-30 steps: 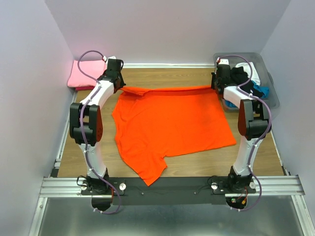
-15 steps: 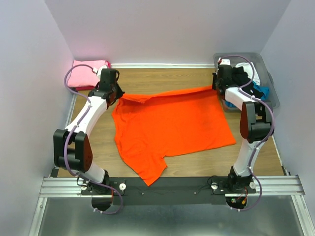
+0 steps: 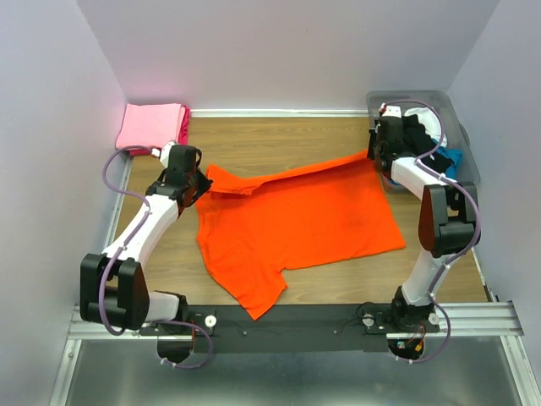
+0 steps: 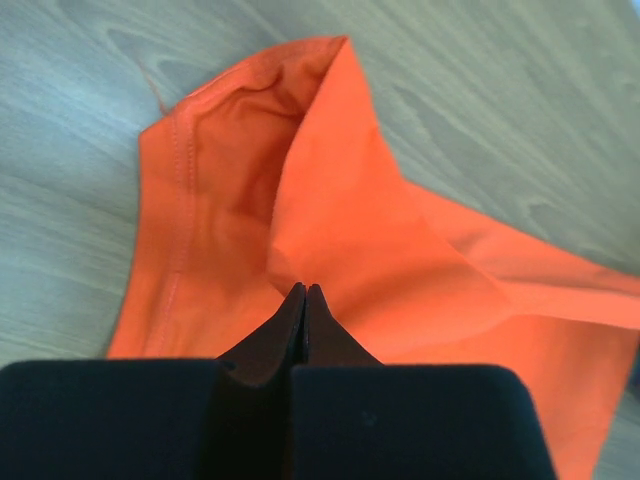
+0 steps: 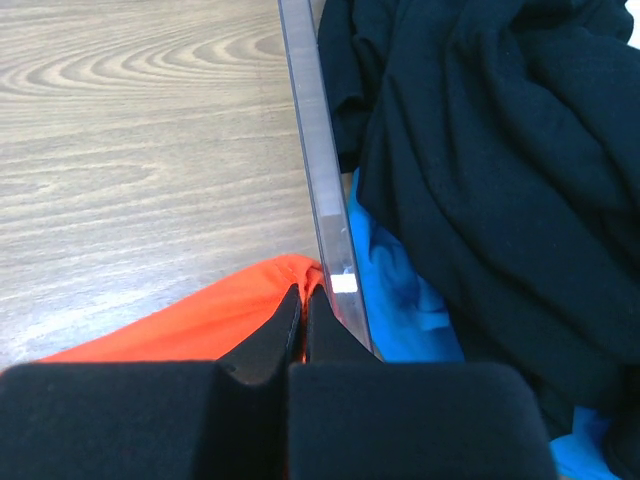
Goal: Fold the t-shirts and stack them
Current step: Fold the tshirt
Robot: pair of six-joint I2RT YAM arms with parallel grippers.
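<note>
A bright orange t-shirt (image 3: 296, 216) lies spread on the wooden table, its far edge lifted between both arms. My left gripper (image 3: 205, 179) is shut on the shirt's far left corner, the cloth (image 4: 340, 220) bunched at its tips (image 4: 304, 290). My right gripper (image 3: 373, 154) is shut on the far right corner (image 5: 255, 300), close beside the bin wall (image 5: 322, 190). A folded pink t-shirt (image 3: 152, 125) lies in the back left corner. Black (image 5: 500, 170) and blue (image 5: 400, 310) shirts fill the bin.
A translucent grey plastic bin (image 3: 463, 139) stands at the back right with several crumpled shirts in it. Walls close in on the left, back and right. A metal rail (image 3: 296, 320) runs along the near edge by the arm bases.
My left gripper has drawn the shirt's far left corner toward the near side, slanting the far edge. The right gripper has stayed nearly in place by the bin.
</note>
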